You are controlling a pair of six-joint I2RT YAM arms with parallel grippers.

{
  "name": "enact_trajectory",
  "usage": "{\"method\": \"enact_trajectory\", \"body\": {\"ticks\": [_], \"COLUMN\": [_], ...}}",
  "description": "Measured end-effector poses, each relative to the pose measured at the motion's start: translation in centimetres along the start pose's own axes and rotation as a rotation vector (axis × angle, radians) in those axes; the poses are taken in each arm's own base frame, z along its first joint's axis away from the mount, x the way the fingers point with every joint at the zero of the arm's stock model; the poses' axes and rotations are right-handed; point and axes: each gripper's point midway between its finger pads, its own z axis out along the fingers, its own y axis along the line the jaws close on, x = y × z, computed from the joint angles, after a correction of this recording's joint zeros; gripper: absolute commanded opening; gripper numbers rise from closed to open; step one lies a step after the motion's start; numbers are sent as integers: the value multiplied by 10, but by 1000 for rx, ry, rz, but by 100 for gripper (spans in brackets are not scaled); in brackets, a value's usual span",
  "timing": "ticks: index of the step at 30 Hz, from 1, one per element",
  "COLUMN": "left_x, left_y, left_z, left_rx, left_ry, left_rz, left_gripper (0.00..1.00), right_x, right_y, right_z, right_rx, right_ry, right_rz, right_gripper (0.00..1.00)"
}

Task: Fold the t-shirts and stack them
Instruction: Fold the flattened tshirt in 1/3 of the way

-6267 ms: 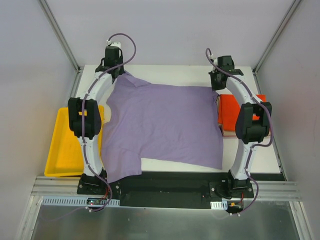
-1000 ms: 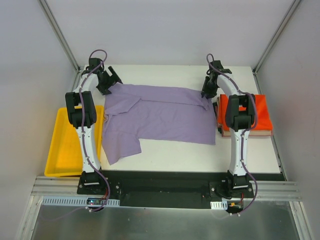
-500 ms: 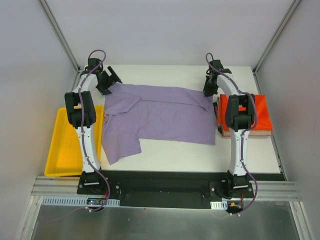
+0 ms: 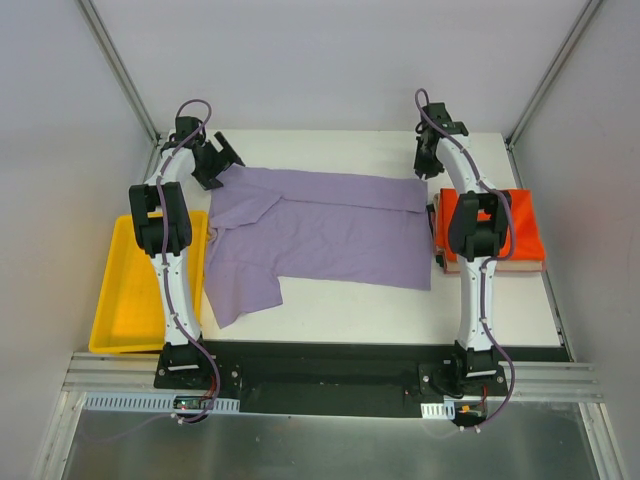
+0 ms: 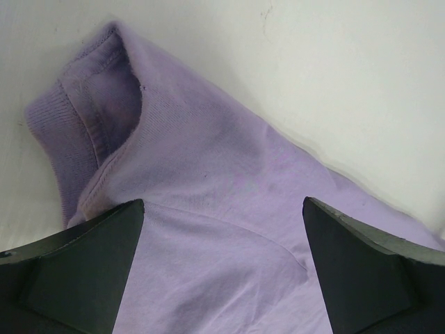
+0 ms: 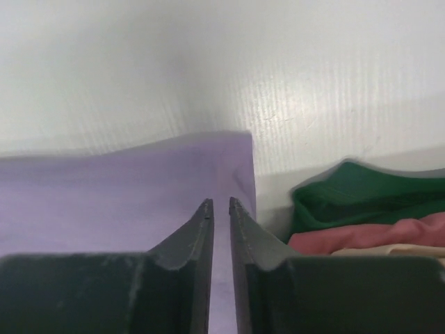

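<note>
A light purple t-shirt (image 4: 330, 235) lies folded over on the white table, one sleeve trailing toward the near left. My left gripper (image 4: 222, 165) hovers at its far left corner with the jaws spread wide. In the left wrist view the collar and purple cloth (image 5: 208, 174) fill the space under that gripper (image 5: 222, 202), and nothing is pinched. My right gripper (image 4: 428, 165) hangs just beyond the shirt's far right corner (image 6: 236, 149). Its jaws (image 6: 221, 202) are almost together, with only a thin empty slit between them. A bright orange-red folded t-shirt (image 4: 520, 225) tops a stack at the right.
A yellow plastic tray (image 4: 120, 300) sits on the table's left side beside the left arm. The right wrist view shows the stack's side, with green (image 6: 361, 195), pink-red (image 6: 375, 233) and tan (image 6: 389, 250) folded layers close to the right gripper.
My right gripper has drawn back from the shirt's far right corner toward the rear of the table and opened its jaws slightly. That corner now lies flat. The left arm has come down and opened its jaws wide.
</note>
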Motion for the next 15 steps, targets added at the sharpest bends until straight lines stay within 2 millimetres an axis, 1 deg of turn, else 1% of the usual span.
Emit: {"method": "enact_trajectory", "body": {"ticks": [2,4,5,6,9,11,12,13,15], "left_x": [-2,-2,-2,-2,-1,-3,-3,-3,-2], "left_y": [2,2,2,2,0,2,2,2,2], "left_z": [-1,-1,-1,-1,-1,-2,-2,-2,-2], "left_rx": [-2,0,1,3,10,12,13,15,17], "left_ry": [-3,-2,-1,0,4,3,3,4,5], "left_rz": [-4,-7,-8,-8,-8,-13,-14,-15,-16], "left_gripper": [99,99,99,99,99,99,99,99,99], "right_x": [2,5,6,6,5,4,5,7,15], "right_y": [-6,-13,-15,-18,-23,-22,-19,-17,-8], "right_z": [3,6,7,8,7,7,6,6,1], "right_rx": [22,48,60,70,84,74,59,48,2], "right_ry": [7,21,24,27,25,23,27,31,53], "right_rz": [-11,-22,-25,-31,-39,-45,-49,-52,-56], "right_gripper": [41,41,43,49,76,79,89,96,96]}}
